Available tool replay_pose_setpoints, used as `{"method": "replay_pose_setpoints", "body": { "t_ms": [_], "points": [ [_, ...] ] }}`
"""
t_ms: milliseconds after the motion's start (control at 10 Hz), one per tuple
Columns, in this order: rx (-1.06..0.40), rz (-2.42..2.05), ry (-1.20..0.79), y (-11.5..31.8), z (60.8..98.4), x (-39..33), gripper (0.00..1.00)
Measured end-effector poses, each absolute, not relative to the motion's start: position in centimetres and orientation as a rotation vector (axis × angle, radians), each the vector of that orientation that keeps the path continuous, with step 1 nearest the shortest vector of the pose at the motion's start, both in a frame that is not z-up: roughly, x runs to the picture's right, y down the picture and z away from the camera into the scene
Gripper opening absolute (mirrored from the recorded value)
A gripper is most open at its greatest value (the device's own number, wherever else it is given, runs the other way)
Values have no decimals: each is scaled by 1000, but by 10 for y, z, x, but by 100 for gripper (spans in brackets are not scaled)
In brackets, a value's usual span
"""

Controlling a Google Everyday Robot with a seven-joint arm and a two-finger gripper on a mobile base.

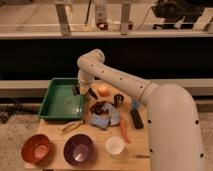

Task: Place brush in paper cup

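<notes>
above the edge of the green tray, the gripper hung with its fingers pressed together; whether they pinched anything i couldn't tell. the paper cup stood well apart, by the table's near edge.

Lit dimly, warmly from overhead, caught pale glare along the white arm, showed the tool shadowed at the green tray right rim, black behind the desk.
</notes>
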State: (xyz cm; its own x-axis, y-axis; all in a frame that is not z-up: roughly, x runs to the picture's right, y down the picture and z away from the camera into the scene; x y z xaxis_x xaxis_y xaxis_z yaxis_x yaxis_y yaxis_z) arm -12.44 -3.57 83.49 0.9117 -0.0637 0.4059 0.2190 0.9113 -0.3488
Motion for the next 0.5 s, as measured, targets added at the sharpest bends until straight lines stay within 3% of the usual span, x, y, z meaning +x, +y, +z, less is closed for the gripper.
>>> {"method": "replay_pose_setpoints", "body": {
  "t_ms": [500],
  "points": [
    [-358, -114, -422, -46, 807, -97, 0]
  ]
}}
